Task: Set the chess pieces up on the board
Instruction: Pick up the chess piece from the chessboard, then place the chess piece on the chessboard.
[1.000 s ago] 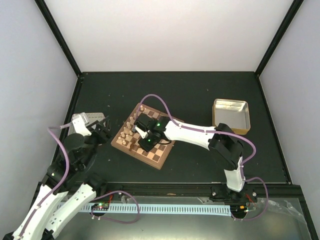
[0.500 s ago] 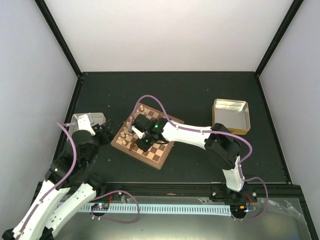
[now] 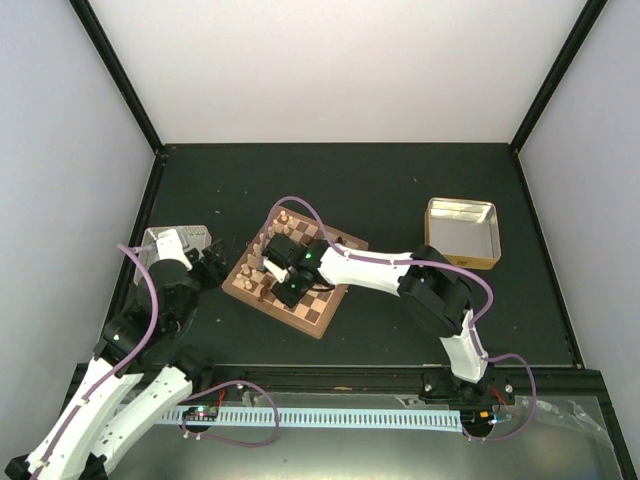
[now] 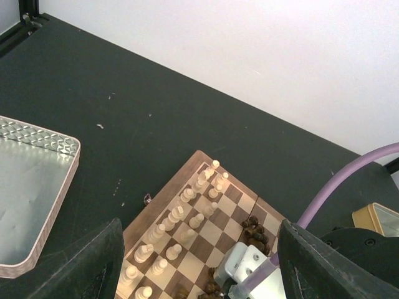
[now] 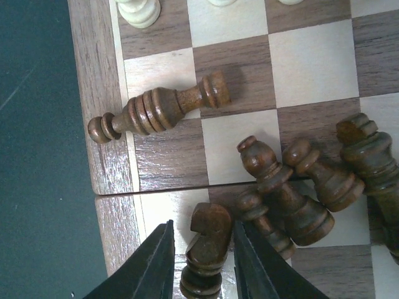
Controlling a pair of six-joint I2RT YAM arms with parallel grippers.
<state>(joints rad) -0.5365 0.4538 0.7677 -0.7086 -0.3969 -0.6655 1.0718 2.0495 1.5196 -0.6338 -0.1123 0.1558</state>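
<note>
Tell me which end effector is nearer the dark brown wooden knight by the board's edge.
Right. The right end effector straddles the dark brown wooden knight; the left end effector hangs open off the checkered wooden board, near the metal tray.

Matte black table, plain white back wall, pale side walls, black corner posts, even diffuse light.
</note>
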